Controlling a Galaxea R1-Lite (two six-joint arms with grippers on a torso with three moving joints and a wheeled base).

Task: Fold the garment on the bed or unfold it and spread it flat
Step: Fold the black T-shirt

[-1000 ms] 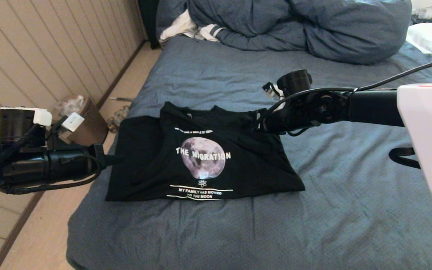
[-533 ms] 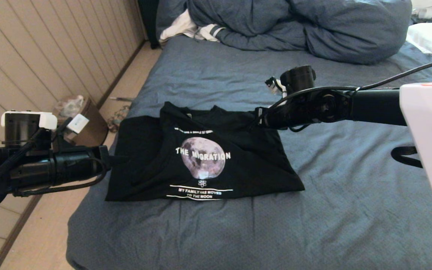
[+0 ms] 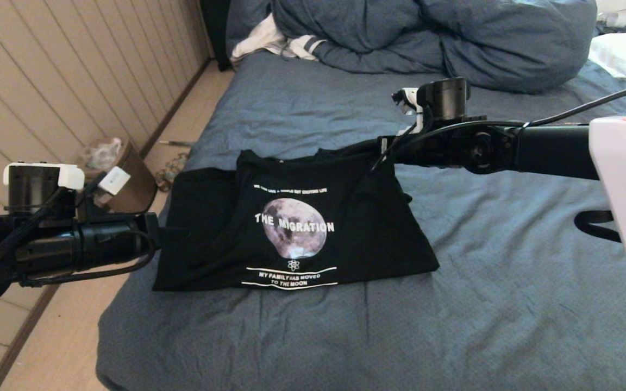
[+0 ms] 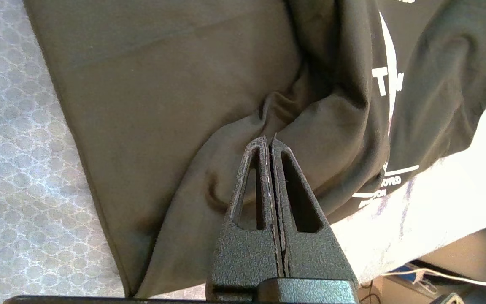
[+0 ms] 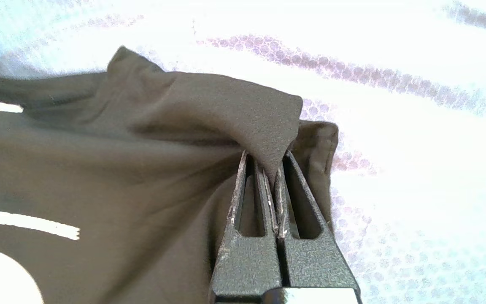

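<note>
Garment [image 3: 291,228]: black T-shirt, lying near the bed's 9 o'clock edge, print side up, moon graphic and "THE MIGRATION" lettering legible. The part toward 9 o'clock is plain black and lies flat on the sheet.

Right claw [image 5: 273,169]: pressed together on a fold of the shirt's black cloth, at the garment's corner toward 1 o'clock in the head view [image 3: 383,157]. That corner is raised clear of the sheet, and the upper hem runs taut from it toward 9 o'clock.

Left claw [image 4: 270,143]: fingers pressed together, tips against a rumpled ridge of the garment at its 9 o'clock edge; whether cloth is caught between them cannot be told.

Bunched duvet [image 3: 427,38]: at 12 o'clock, well apart from the shirt.
</note>
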